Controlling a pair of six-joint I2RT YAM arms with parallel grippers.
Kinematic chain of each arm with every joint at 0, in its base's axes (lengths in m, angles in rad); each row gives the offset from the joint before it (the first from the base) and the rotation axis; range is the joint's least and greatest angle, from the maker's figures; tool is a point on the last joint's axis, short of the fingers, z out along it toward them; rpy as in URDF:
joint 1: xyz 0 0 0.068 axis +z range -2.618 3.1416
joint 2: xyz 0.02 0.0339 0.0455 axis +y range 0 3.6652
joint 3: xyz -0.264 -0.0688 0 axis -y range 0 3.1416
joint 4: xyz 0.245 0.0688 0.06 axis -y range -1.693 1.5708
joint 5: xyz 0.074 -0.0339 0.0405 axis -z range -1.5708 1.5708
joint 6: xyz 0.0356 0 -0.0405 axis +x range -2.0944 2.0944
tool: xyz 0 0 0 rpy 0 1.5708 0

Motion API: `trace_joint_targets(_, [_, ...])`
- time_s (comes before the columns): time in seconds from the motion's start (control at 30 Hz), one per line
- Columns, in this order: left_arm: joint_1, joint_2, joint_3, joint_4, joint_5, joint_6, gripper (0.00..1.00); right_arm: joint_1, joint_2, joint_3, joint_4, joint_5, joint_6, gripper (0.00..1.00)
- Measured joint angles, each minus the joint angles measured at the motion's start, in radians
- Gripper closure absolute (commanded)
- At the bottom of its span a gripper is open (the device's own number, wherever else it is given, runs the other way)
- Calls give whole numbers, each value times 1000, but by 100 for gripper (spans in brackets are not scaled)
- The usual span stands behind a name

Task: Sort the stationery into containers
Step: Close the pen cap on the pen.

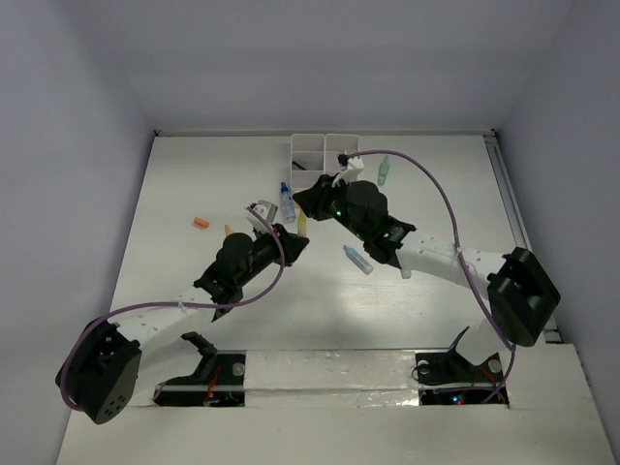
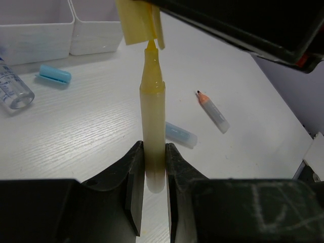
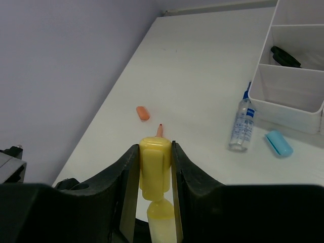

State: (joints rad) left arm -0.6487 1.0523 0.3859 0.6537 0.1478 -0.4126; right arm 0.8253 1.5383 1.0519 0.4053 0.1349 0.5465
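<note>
A yellow highlighter (image 2: 153, 126) stands between the fingers of my left gripper (image 2: 153, 167), which is shut on the lower end of its barrel. Its yellow cap (image 3: 155, 167) is clamped in my right gripper (image 3: 155, 157), shut on it. The cap (image 2: 139, 20) sits right at the highlighter's tip, with the neck of the tip still showing below it. In the top view the two grippers (image 1: 291, 235) (image 1: 310, 203) meet over the table's middle, just in front of the white divided container (image 1: 325, 150).
A small spray bottle (image 3: 242, 126) and a blue cap (image 3: 279, 143) lie beside the container (image 3: 288, 96), which holds a black item (image 3: 285, 56). An orange highlighter cap, an uncapped orange highlighter, another blue piece (image 1: 356, 259) and a green item (image 1: 384, 171) lie around.
</note>
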Motion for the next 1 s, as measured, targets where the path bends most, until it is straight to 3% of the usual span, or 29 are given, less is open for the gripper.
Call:
trace_joint_targets(0.57, [0, -12, 0, -25, -48, 0, 100, 11, 18, -24, 10, 5, -18, 91])
trace_joint_targets(1.0, [-5, -60, -25, -70, -53, -10, 100, 66, 14, -144, 206, 24, -18, 92])
